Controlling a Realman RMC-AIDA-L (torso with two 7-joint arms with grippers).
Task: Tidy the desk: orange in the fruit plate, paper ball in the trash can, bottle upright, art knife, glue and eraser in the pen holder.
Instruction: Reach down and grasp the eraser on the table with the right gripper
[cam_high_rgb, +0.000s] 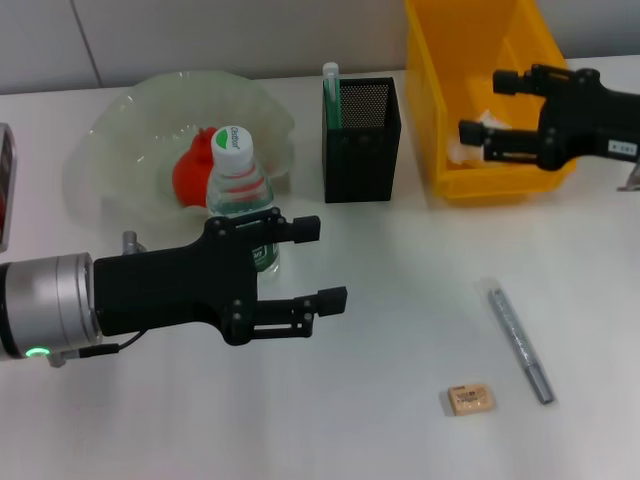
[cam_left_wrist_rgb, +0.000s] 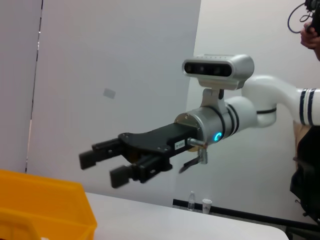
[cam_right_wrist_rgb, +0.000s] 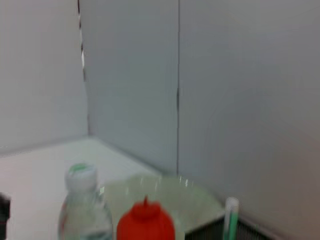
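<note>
On the smooth white worktop (cam_high_rgb: 380, 420) stands one clear plastic bottle (cam_high_rgb: 240, 195), upright, with a white cap and a green label, just in front of the single pale green glass fruit plate (cam_high_rgb: 120, 150), whose rim is wavy and ruffled. One glossy red-orange orange (cam_high_rgb: 190, 175) lies in that plate. One square black mesh pen holder (cam_high_rgb: 362, 140) stands beside the plate, with one slim translucent green glue (cam_high_rgb: 331, 95) stick upright in its corner. One deep, bright yellow plastic trash can (cam_high_rgb: 480, 90) holds a crumpled white paper ball (cam_high_rgb: 462, 150). One small tan eraser (cam_high_rgb: 470, 399) and one grey metal rod (cam_high_rgb: 520, 343) lie near each other on the near right of the worktop. The matte black left gripper (cam_high_rgb: 320, 262) hangs just beside the bottle, jaws spread. The right gripper (cam_high_rgb: 485, 110) hovers over the trash can, jaws spread, holding nothing.
</note>
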